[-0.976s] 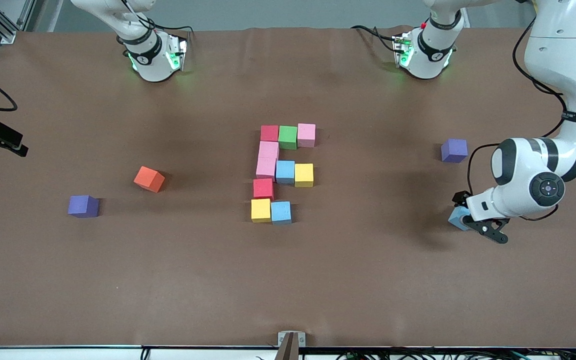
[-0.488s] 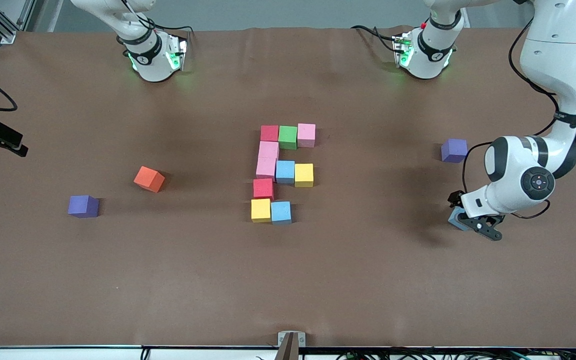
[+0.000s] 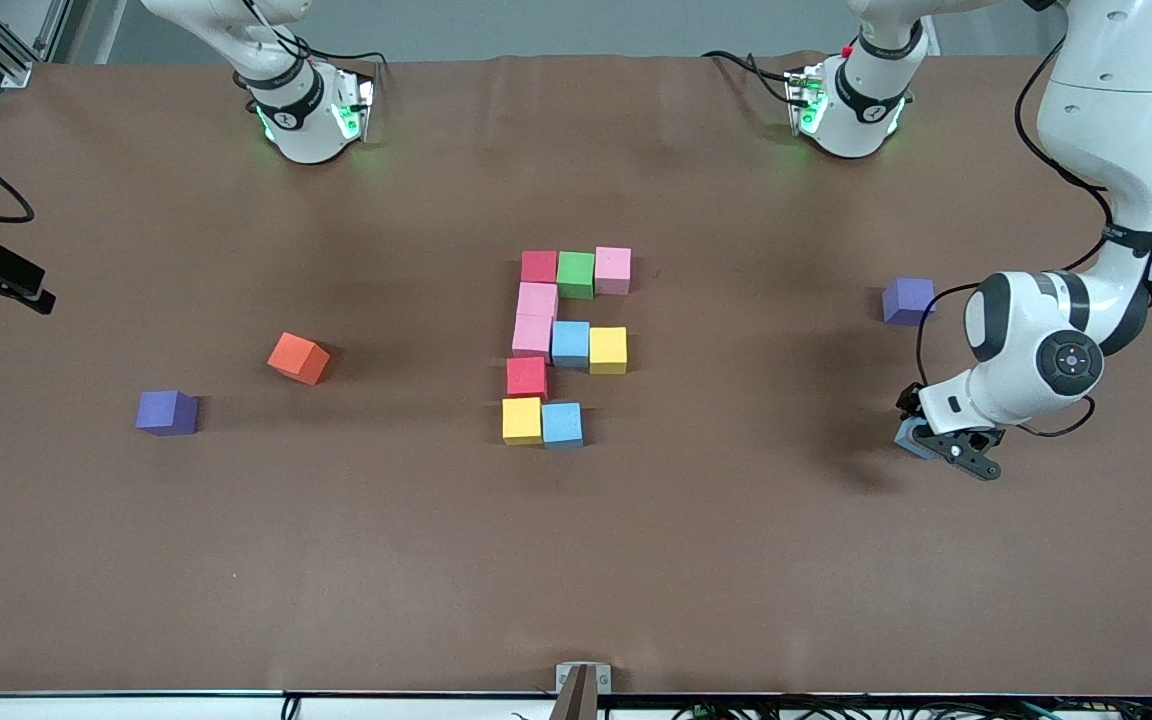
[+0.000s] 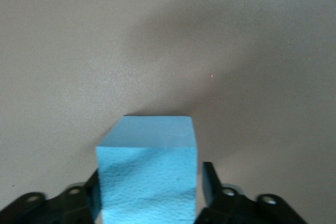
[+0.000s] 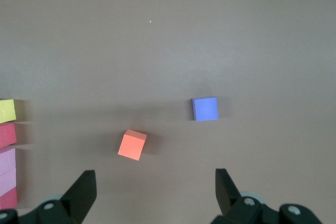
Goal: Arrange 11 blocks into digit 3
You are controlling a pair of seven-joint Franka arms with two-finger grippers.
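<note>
Closing on the last loose light blue block (image 3: 911,437), the left gripper (image 3: 941,445) sits low at the left arm's end of the desk (image 3: 636,560) in the front view, with only a sliver of blue showing beside its black fingers. Near the middle of the desk lies the unfinished digit 3 (image 3: 564,345): a top row of red, green and pink, two pink blocks down one side, a light blue and a yellow forming the middle bar, a red below, then a yellow and a light blue block (image 3: 562,424) starting the bottom row. That bottom row lacks its third block, so I judge the step in hand to be the fetching of the eleventh. One purple block (image 3: 908,300) rests farther from the camera than the left gripper; another purple block (image 3: 166,412) and an orange block (image 3: 298,358) lie toward the right arm's end. In the left wrist view, the jaws stand against both side faces of the blue block, which rests on the desk, held or very nearly so. In the right wrist view, the right gripper (image 5: 155,190) waits high over the desk, jaws wide apart and empty, looking down on the orange and purple blocks. Next comes a lift, a carry to the figure, and a careful set-down touching the bottom row's blue block without nudging its neighbours.
</note>
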